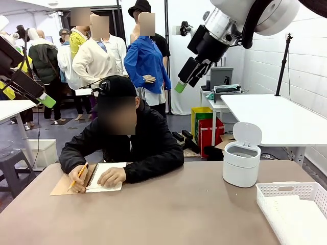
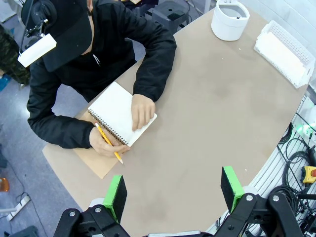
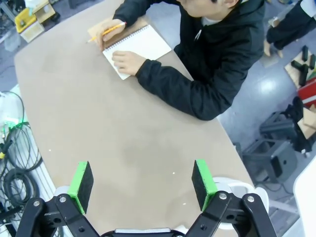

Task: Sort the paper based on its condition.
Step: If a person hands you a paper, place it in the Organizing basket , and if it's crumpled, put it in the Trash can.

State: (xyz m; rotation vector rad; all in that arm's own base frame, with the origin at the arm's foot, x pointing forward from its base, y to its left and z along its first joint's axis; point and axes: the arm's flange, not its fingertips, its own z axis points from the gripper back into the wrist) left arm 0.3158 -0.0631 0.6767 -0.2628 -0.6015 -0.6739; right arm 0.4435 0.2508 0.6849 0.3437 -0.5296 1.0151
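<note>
Left gripper (image 2: 173, 178): jaws wide apart, empty, high above the table (image 2: 212, 108).
Right gripper (image 3: 142, 173): jaws wide apart, empty, high above the table.
White basket (image 2: 284, 47): near right corner.
Paper: cannot tell whether sheets line the basket.
White bin (image 2: 229, 19): lid raised, behind the basket.
Spiral notebook (image 2: 114, 109): open at the far edge, the person's hand (image 2: 143, 111) resting on the page.
Yellow pencil (image 2: 108, 143): in the person's other hand.

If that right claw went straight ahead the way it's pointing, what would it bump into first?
Most likely the bare table: the right gripper points down at it with open jaws. The notebook lies well beyond that spot.
</note>
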